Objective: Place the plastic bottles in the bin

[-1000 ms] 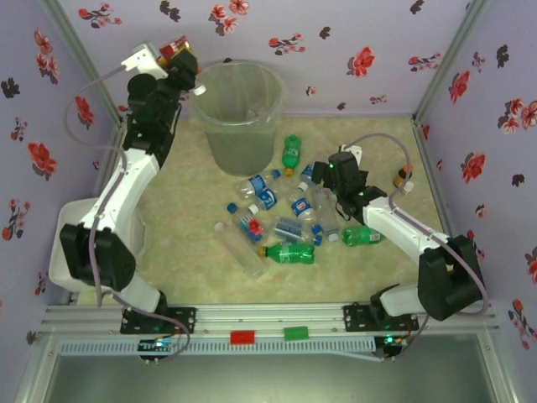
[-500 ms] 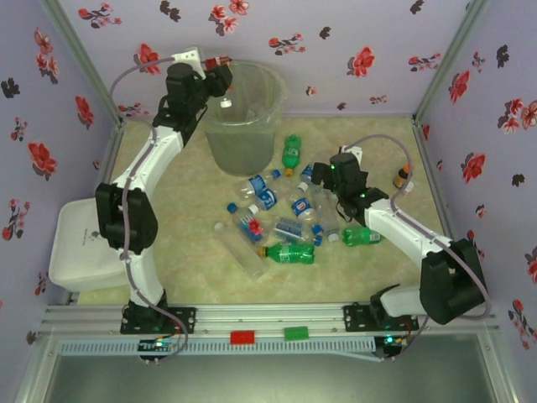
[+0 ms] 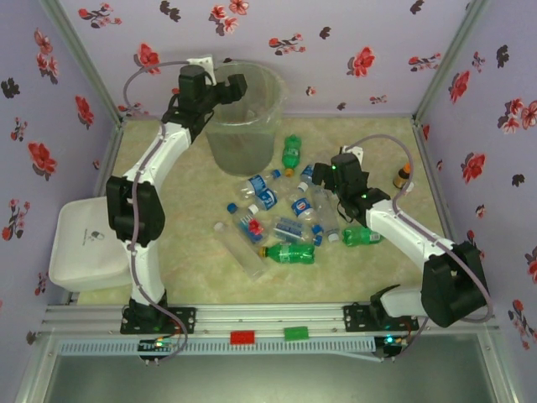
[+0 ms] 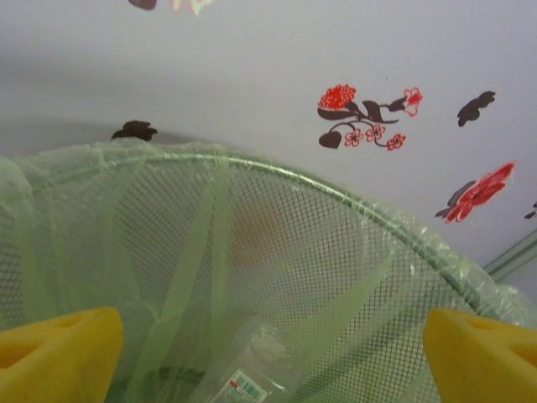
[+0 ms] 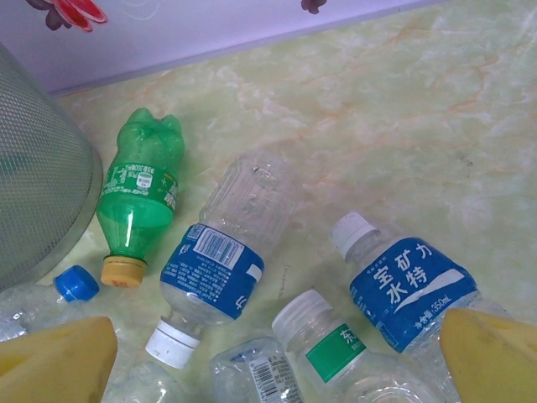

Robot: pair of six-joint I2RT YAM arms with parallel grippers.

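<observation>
A: While one clear bottle (image 4: pixel 252 371) lies inside the bin (image 3: pixel 242 141), where are the other plastic bottles (image 3: pixel 285 227)?

B: Heaped on the tabletop (image 3: pixel 185 243), beside the bin. Left gripper (image 4: pixel 270 353) over the bin mouth, jaws wide, holding nothing. Right gripper (image 5: pixel 275 354) above the heap, jaws wide, holding nothing.

Grey-green mesh bin (image 4: pixel 252 243), green bottle (image 5: pixel 138 189), blue-labelled clear bottle (image 5: pixel 214 269), lilac red-flowered walls (image 3: pixel 336 34), marbled beige table (image 5: pixel 403 109)
</observation>
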